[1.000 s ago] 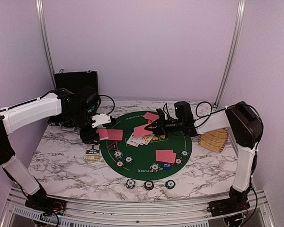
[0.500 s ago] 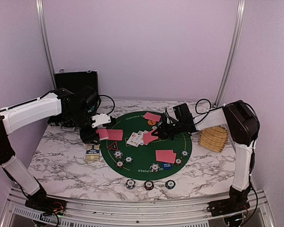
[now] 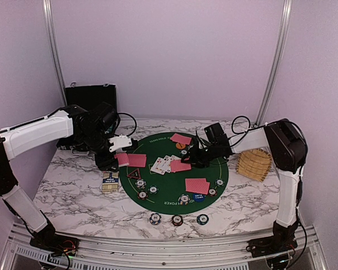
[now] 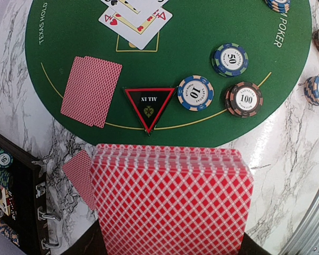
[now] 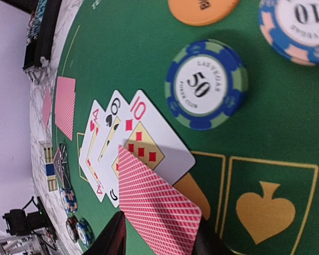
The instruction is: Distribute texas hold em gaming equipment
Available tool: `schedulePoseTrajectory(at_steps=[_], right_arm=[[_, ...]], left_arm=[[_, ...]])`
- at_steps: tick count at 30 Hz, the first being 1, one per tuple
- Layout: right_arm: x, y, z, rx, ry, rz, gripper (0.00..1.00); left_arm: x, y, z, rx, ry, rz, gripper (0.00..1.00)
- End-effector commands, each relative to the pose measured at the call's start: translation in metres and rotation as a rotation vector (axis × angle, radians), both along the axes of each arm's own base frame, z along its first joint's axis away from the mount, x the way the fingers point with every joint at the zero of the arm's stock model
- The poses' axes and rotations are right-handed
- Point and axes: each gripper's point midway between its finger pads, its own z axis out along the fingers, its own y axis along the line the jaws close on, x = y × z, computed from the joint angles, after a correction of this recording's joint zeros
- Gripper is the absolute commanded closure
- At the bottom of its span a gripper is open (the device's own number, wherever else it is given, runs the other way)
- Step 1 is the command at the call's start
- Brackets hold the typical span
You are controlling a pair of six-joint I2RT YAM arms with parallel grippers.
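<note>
Our left fingers (image 4: pixel 90 247) are clamped on the deck of red-backed cards (image 4: pixel 170 202), above the worktop (image 4: pixel 287 159) at the green mat (image 4: pixel 202 42)'s left edge. Our right fingers (image 5: pixel 114 236) stand parted around one red-backed card (image 5: pixel 154 212) lying across the face-up cards (image 5: pixel 133 138) mid-mat.

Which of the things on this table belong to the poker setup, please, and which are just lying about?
Job: red-backed cards, poker chips, orange disc, black triangle, black case.
Lying about: slatted wooden piece, blue-and-yellow box.
</note>
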Motion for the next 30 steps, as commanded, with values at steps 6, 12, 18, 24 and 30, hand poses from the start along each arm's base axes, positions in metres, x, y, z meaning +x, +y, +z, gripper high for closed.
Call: schedulePoseTrajectory(at_steps=[6,12,18,24,30], right_arm=[[0.019,-0.021,0.02,-0.162,-0.098,-0.05,0.49],[0.023,-0.024,0.046,-0.169,-0.148,-0.093,0.39],[-0.003,0.027,0.086,0.042,-0.159,-0.01,0.27],[-0.05,0.106,0.116,0.296,-0.095,0.141,0.2],[-0.082,0.152,0.132,0.458,-0.028,0.232,0.18]], left_arm=[[0.002,-0.002,0.012,-0.03,-0.027,-0.002,1.0],[0.003,-0.002,0.013,-0.032,-0.031,-0.002,1.0],[0.003,-0.002,0.012,-0.031,-0.03,0.0,1.0],[0.005,-0.004,0.013,-0.034,-0.03,0.003,1.0],[0.005,-0.004,0.014,-0.034,-0.031,0.006,1.0]])
